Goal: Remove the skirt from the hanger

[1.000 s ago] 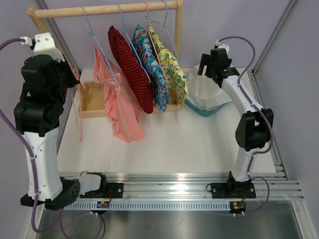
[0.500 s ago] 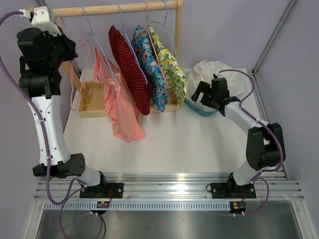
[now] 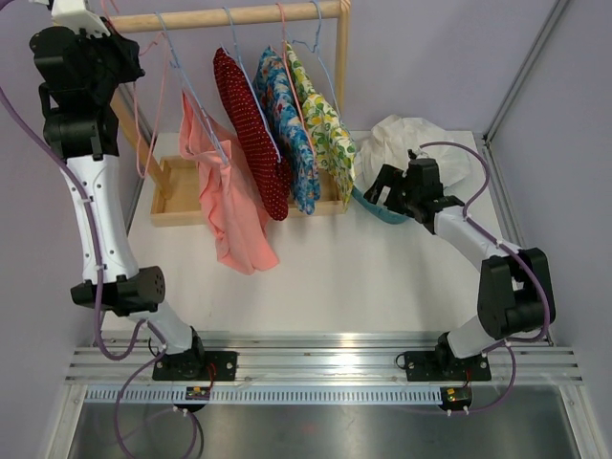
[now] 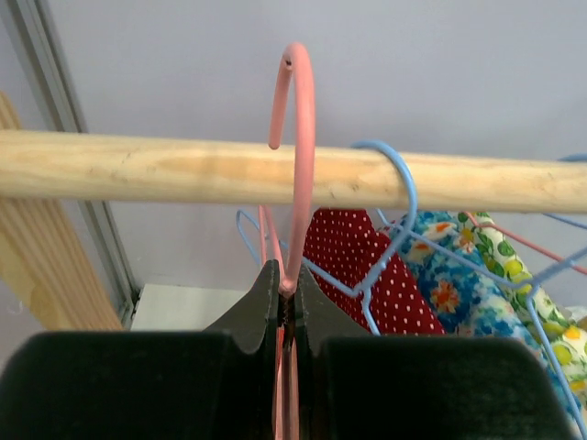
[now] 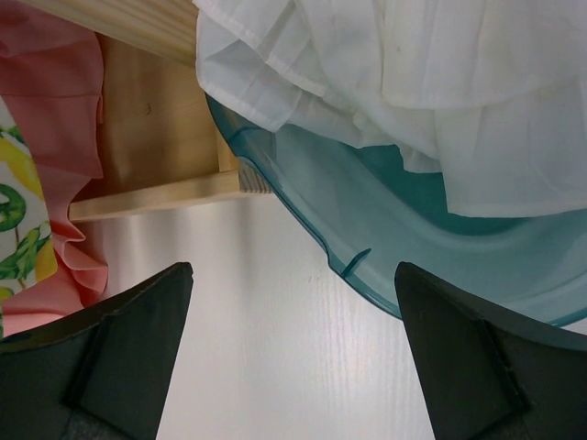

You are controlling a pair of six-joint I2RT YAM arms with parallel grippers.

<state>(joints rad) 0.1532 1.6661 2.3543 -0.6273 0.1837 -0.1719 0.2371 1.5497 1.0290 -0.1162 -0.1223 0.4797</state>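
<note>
In the top view we find the widest free room on the bare table (image 3: 354,277), across the lower middle of the frame. At upper middle, four garments (image 3: 253,143) hang packed together under the wooden rail (image 3: 229,16), with no passage between them. The rack post (image 3: 343,67), the teal tub (image 3: 375,207) and the white cloth (image 3: 406,143) crowd the centre right. The left arm (image 3: 91,191) stands along the left edge.

In the left wrist view, the pink hanger (image 4: 298,137) crosses the rail with a blue hook (image 4: 396,179) just to its right. The rail to the left is bare.

In the right wrist view, open table runs up the middle to the tub rim.
</note>
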